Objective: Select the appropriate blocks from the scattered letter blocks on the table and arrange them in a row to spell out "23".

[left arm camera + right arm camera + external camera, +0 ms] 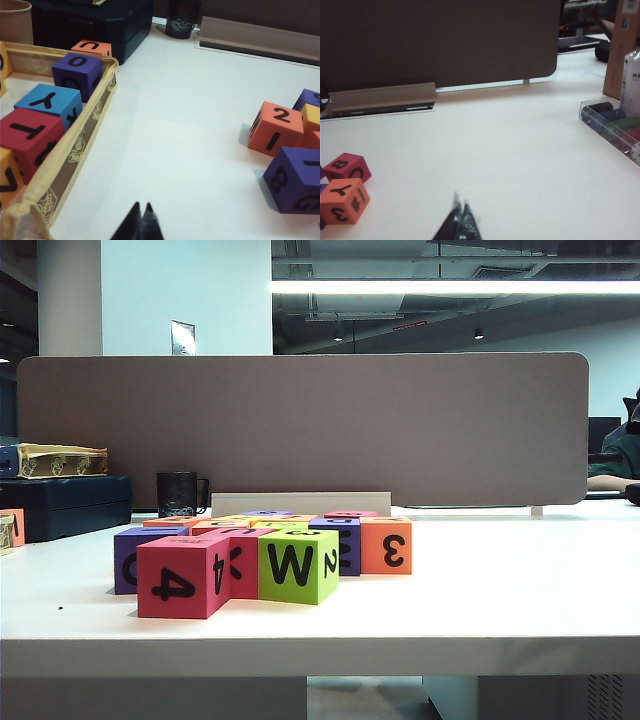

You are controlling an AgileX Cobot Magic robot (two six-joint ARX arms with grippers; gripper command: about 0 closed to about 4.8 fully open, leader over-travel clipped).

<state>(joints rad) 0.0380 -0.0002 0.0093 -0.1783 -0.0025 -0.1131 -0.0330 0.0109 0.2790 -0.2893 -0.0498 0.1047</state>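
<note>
Left hand [141, 220]: fingers pressed together, nothing held, hovering over bare bench [190, 125] between a fabric-edged tray [75, 150] of spare cubes and the main cluster.

Right hand [460, 220]: likewise closed and empty, being held above open bench with the cluster off to one side.

The scattered letter blocks [262, 550] are sitting bunched near the middle of the bench, well apart from both hands.

An orange block [274, 129] is showing "2" on top and "I" on one side; it is lying at the cluster's near edge in the left wrist view, just beside a purple cube [295, 179].

A second orange block [343, 201] is showing "3" on its side and "Y" on top; it is resting at the cluster's outer edge in the right wrist view. It may be the same orange "3" cube [386, 545] seen in the exterior view.

Handling judged: foam, so light, soft, slightly compressible, matte rather than slippery, not fragile. Opposite flat faces are being favoured as the hold, taken from above with modest squeeze; free sides at the cluster's edge are being judged easiest to reach.
</note>
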